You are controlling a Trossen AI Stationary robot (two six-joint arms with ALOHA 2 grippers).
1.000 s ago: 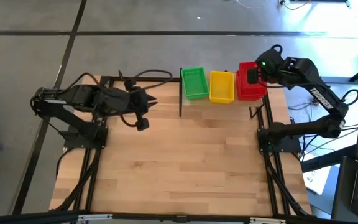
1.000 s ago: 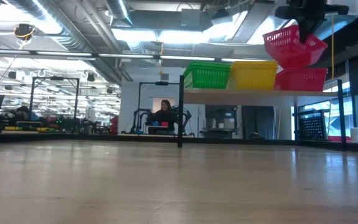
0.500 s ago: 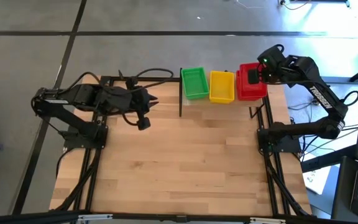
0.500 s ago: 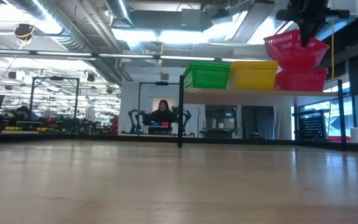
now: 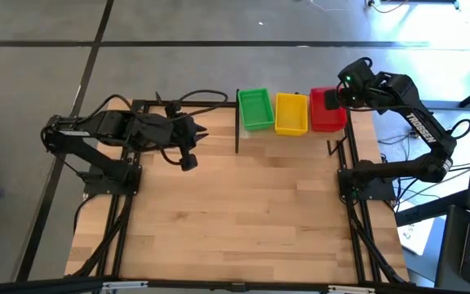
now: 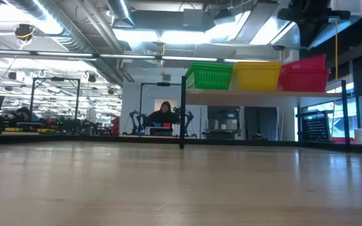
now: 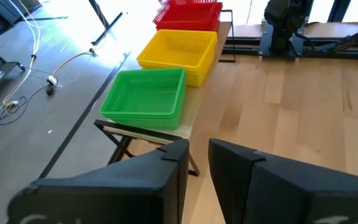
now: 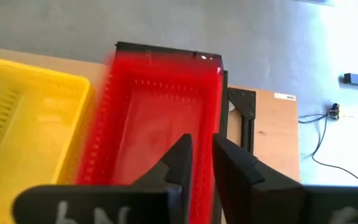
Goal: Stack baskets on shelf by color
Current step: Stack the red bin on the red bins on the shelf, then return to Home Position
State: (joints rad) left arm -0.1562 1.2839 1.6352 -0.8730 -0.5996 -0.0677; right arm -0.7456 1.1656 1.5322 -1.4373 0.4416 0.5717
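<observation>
Three stacks of baskets stand in a row on the pale shelf point(image 6: 250, 93) at the table's far edge: green point(image 5: 255, 109), yellow point(image 5: 291, 113) and red point(image 5: 326, 110). The top red basket point(image 6: 308, 63) sits nested in the red stack, its rim slightly tilted. My right gripper point(image 8: 202, 142) hangs above the red stack's right side, open, with nothing between its fingers. My left gripper point(image 7: 199, 146) waits open over the table's far left part point(image 5: 188, 159), pointing toward the shelf.
A thin dark post point(image 5: 237, 131) stands at the shelf's left end, beside the green stack. Dark frame rails point(image 5: 349, 163) run along the table's sides. The broad wooden tabletop point(image 5: 243, 220) lies before the shelf. A person point(image 6: 164, 113) sits far behind in the room.
The red basket that hung tilted from my right gripper has dropped and now sits nested on the red stack; the gripper has let go and stays above it. My left arm has kept still.
</observation>
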